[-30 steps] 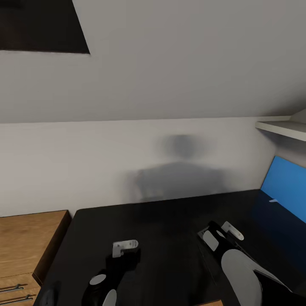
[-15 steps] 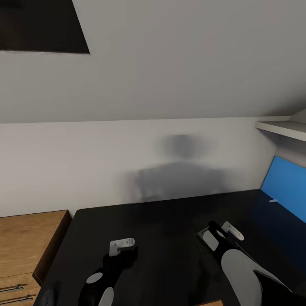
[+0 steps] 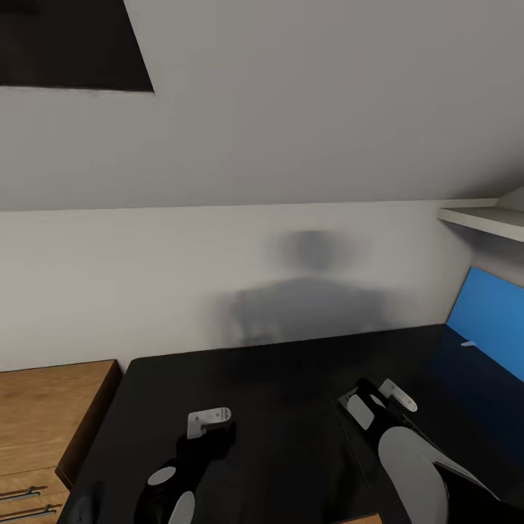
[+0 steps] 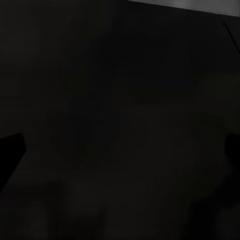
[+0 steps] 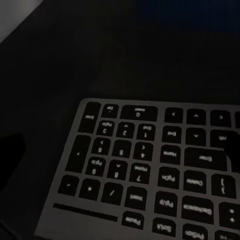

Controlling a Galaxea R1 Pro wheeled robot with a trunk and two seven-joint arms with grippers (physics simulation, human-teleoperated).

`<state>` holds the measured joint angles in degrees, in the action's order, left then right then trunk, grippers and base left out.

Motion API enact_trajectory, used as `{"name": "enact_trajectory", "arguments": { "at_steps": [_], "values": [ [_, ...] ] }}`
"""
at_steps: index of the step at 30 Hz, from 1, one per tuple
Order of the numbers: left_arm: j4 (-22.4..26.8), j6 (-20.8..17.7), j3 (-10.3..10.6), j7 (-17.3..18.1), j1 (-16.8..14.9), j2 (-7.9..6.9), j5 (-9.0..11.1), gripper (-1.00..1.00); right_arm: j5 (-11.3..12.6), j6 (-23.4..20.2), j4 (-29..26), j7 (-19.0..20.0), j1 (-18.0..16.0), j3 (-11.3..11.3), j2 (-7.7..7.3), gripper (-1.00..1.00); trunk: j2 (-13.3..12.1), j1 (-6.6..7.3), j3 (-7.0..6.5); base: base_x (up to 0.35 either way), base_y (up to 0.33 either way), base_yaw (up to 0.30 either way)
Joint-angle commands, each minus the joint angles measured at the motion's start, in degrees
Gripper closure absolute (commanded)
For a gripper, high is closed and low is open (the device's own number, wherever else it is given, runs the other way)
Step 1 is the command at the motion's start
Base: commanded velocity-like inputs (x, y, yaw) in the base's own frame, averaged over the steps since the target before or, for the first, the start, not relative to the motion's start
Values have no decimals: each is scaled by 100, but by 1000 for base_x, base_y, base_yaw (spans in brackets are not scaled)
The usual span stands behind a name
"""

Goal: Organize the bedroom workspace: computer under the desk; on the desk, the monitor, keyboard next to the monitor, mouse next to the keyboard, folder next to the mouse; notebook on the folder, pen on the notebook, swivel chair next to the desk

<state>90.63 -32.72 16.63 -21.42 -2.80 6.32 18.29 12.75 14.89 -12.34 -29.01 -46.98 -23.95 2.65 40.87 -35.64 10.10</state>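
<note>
The matte black desk (image 3: 291, 371) spreads in front of me, its blue back panel (image 3: 487, 316) at the right. In the right wrist view the silver-grey keyboard (image 5: 150, 170) with dark keys lies flat on the desk. My right gripper (image 5: 120, 150) hovers just above its number-pad end, fingers (image 5: 11, 150) wide apart, open and holding nothing. In the head view that gripper (image 3: 371, 397) is over the desk's right part. My left gripper (image 3: 217, 428) hangs low over bare desk top at front left, and its wrist view shows it (image 4: 120, 150) open over the black surface.
An oak drawer unit (image 3: 44, 407) with bar handles adjoins the desk's left end. A white shelf (image 3: 484, 218) juts out above the blue panel. The grey sloped wall rises right behind the desk, with a dark skylight (image 3: 65, 44) at upper left. A small pale bit (image 3: 469, 343) sits at the panel's foot.
The left arm has shifted slightly away from me and to the left. The right arm and the keyboard have stayed still.
</note>
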Motion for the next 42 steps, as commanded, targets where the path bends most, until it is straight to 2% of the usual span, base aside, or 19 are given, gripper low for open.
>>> {"name": "enact_trajectory", "arguments": {
  "at_steps": [1,18,42],
  "values": [
    [7,-15,7,-55,-6,0,61,-100,61,32,-2,-9,-4,22,0,-100,8,-2,9,0,0,0],
    [1,-15,5,-55,-5,1,61,-100,61,32,4,1,-4,22,-2,-100,8,-2,9,0,0,0],
    [2,-15,-2,-55,-5,1,59,-100,61,4,9,8,-4,30,-13,-100,970,-529,440,0,0,0]
  ]
}}
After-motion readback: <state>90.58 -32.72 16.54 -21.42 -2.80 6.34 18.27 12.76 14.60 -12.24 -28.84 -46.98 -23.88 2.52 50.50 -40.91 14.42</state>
